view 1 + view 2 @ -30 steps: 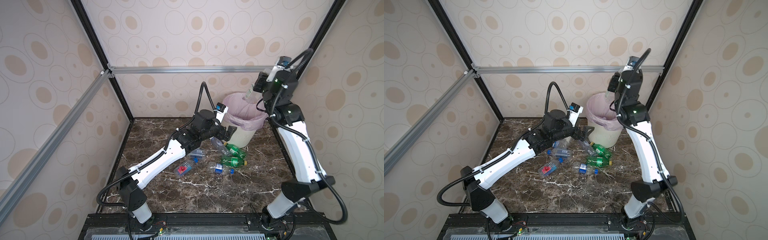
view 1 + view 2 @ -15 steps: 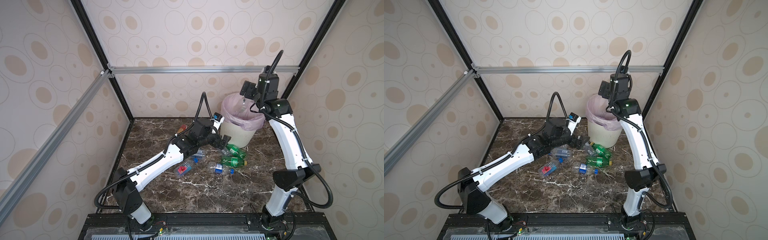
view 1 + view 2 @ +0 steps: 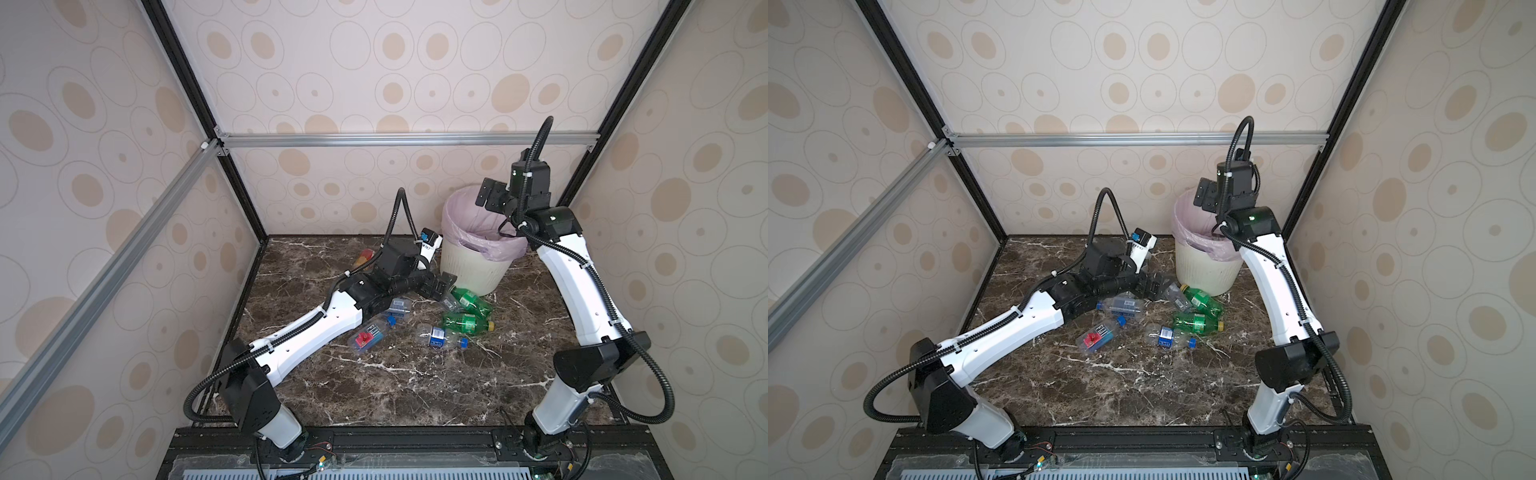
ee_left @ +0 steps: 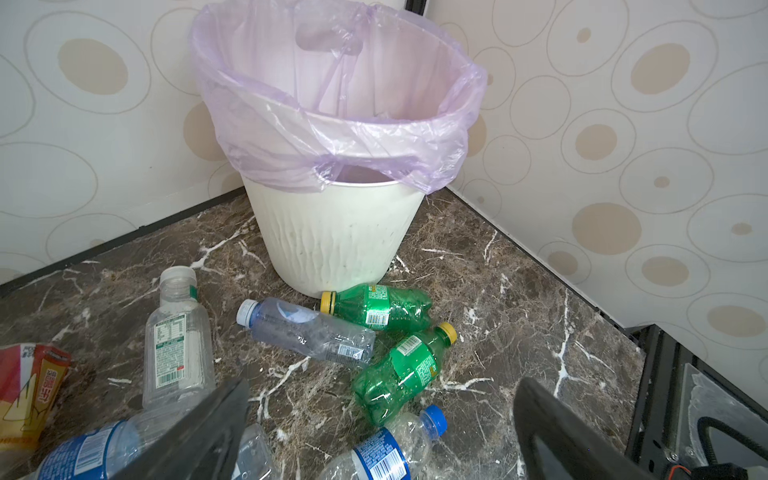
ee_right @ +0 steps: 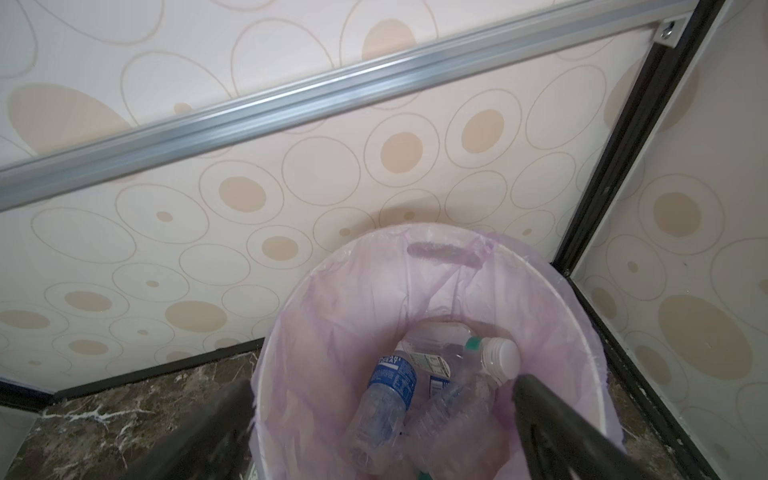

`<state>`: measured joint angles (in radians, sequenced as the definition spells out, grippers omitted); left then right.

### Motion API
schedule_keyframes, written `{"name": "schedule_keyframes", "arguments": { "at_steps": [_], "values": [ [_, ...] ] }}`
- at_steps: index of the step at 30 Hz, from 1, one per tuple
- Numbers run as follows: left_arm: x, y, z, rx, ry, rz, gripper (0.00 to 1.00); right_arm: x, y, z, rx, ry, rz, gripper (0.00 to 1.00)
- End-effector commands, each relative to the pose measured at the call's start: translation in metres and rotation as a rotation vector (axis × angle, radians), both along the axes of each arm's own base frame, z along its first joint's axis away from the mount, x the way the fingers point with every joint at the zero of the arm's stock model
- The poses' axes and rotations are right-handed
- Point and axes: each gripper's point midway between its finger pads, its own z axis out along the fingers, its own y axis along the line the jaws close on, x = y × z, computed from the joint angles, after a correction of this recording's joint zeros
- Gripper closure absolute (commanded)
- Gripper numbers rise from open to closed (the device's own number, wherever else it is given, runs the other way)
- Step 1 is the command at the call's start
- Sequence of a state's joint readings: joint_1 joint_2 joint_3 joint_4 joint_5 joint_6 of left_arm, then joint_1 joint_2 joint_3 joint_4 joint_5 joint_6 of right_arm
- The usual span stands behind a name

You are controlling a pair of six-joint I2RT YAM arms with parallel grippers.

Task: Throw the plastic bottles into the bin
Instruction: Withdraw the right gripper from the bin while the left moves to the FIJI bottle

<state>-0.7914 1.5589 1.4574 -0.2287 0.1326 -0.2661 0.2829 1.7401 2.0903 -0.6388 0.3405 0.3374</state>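
Bottles (image 3: 465,322) were seen lying on the bench (image 3: 395,386) beside the bin (image 3: 469,270), the left end effector (image 3: 441,286) spread low over them, the right end effector (image 3: 492,198) spread empty above the bin; grasping one was judged next.

I see walls (image 3: 395,62) all around me. They are pale cream with round tan spots and thin rings. Black posts (image 3: 239,187) stand in the back corners. A shiny silver bar (image 3: 407,139) runs across the back wall. Another silver bar (image 3: 104,278) slants along the left wall. The counter (image 3: 395,395) is dark brown stone with thin white lines like cracks. A black rail (image 3: 415,440) runs along its near edge. The light is soft and even.
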Motion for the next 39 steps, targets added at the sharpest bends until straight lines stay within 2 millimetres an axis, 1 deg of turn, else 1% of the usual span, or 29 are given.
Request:
{"name": "schedule_keyframes", "arguments": {
  "at_steps": [1,4,6,9,11,15,19,21,25,27,29,32,37,39],
  "values": [
    [0.013,0.029,0.001,0.0,0.044,0.092,0.01,-0.025,0.005,0.016,0.036,-0.015,0.044,0.0],
    [0.024,0.056,-0.021,0.037,0.116,0.168,0.01,-0.038,0.016,0.003,0.026,0.034,0.077,0.0],
    [0.025,0.074,-0.035,0.047,0.154,0.196,0.01,-0.049,0.025,-0.007,0.025,0.061,0.107,0.0],
    [0.022,0.1,-0.056,0.084,0.2,0.242,0.01,-0.069,0.049,-0.024,-0.023,0.095,0.174,0.0],
    [0.018,0.117,-0.072,0.11,0.236,0.276,0.01,-0.079,0.061,-0.035,-0.053,0.121,0.207,0.0],
    [0.005,0.146,-0.105,0.141,0.321,0.325,0.01,-0.1,0.088,-0.061,-0.089,0.169,0.284,0.0],
    [-0.011,0.16,-0.132,0.17,0.384,0.337,0.01,-0.117,0.113,-0.09,-0.122,0.206,0.359,0.0],
    [-0.022,0.165,-0.147,0.186,0.414,0.335,0.01,-0.126,0.126,-0.111,-0.134,0.232,0.391,0.0],
    [-0.04,0.175,-0.179,0.23,0.498,0.339,0.01,-0.141,0.137,-0.148,-0.081,0.319,0.419,0.0],
    [-0.047,0.179,-0.189,0.247,0.524,0.347,0.01,-0.149,0.143,-0.163,-0.052,0.357,0.45,0.0],
    [-0.051,0.183,-0.198,0.253,0.535,0.356,0.01,-0.154,0.147,-0.172,-0.048,0.397,0.479,0.0],
    [-0.057,0.183,-0.211,0.25,0.564,0.35,0.01,-0.161,0.15,-0.178,-0.054,0.439,0.506,0.0],
    [-0.062,0.183,-0.23,0.265,0.593,0.345,0.01,-0.171,0.159,-0.186,0.013,0.485,0.544,0.0],
    [-0.064,0.183,-0.236,0.26,0.605,0.344,0.01,-0.175,0.161,-0.195,0.042,0.509,0.549,0.0]
  ]
}}
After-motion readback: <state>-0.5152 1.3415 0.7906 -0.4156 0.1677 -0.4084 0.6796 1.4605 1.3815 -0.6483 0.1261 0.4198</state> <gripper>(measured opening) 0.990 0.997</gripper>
